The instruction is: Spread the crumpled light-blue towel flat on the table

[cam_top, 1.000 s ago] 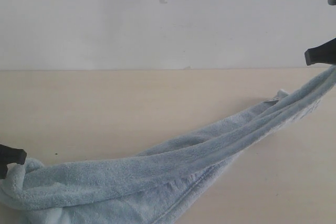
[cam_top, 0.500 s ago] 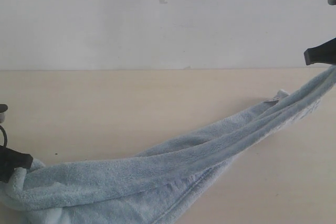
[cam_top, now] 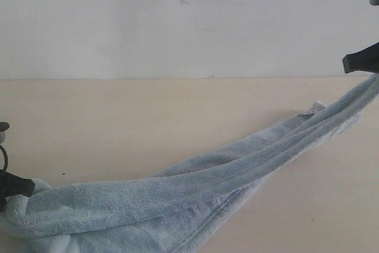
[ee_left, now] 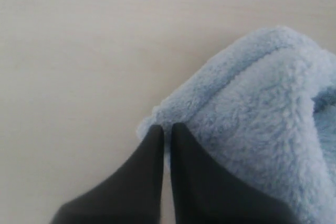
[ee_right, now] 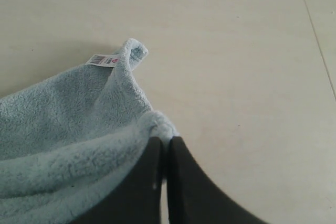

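Observation:
The light-blue towel lies bunched in a long rope across the table, running from the near left up to the far right. My left gripper sits low at the towel's left end and is shut on its hemmed edge. The fluffy towel bulges beside its fingers. My right gripper hangs above the table at the right edge, shut on a towel corner. From there the towel sags down to the table. A small white tag shows near another corner.
A grey-white wall rises behind the table's far edge. Bare beige tabletop surrounds the towel on the far side and to the right. The towel's near-left part runs out of the exterior view at the bottom.
My left gripper has closed its jaws on the towel's left end and shifted slightly. The right gripper and the raised towel end have stayed still.

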You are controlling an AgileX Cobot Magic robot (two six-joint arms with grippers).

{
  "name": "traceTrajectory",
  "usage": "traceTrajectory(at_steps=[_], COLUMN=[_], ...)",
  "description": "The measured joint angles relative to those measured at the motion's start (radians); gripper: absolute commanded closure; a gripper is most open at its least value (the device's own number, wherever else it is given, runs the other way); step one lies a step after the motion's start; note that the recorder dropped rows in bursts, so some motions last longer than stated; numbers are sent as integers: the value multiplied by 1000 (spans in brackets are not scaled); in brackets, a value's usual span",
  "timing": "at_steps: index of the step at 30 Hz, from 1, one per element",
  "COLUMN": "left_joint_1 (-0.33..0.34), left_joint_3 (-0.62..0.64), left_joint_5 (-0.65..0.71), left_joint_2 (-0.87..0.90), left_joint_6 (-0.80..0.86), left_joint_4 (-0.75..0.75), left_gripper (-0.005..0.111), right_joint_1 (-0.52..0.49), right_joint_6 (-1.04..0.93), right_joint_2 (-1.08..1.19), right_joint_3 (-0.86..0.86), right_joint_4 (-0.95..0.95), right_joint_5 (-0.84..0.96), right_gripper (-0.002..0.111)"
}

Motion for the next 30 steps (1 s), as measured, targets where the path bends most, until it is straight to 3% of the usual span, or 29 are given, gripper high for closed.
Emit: traceTrajectory(at_steps=[10, 13, 18, 20, 24, 26, 29, 30], left_joint_1=[0, -14, -33, -33, -33, -33, -35, -35], left_joint_3=[-5, -36, -41, -24, -24, -28, -28, -28], left_joint_5=[23, 68, 68, 44, 10, 10, 6, 6], left_joint_2=[-2, -24, -44, -7, 42, 53, 56, 56], left_joint_6=[53, 153, 255, 255, 255, 255, 255, 255], left_joint_4=[-97, -202, -230, -220, -215, -215, -217, -217], left_gripper=[99, 86, 51, 48, 51, 66, 103, 103], right_joint_1=[0, 0, 0, 0, 0, 0, 0, 0], right_joint_6=[-2, -2, -2, -4, -6, -6, -6, -6], right_joint_2=[0, 0, 0, 0, 0, 0, 0, 0], right_joint_3=[0, 0, 0, 0, 0, 0, 0, 0], right_joint_4=[0, 0, 4, 12, 14, 14, 14, 14], right_joint_5=[0, 0, 0, 0, 2, 2, 2, 2], right_gripper=[108, 108, 108, 108, 108, 108, 108, 108])
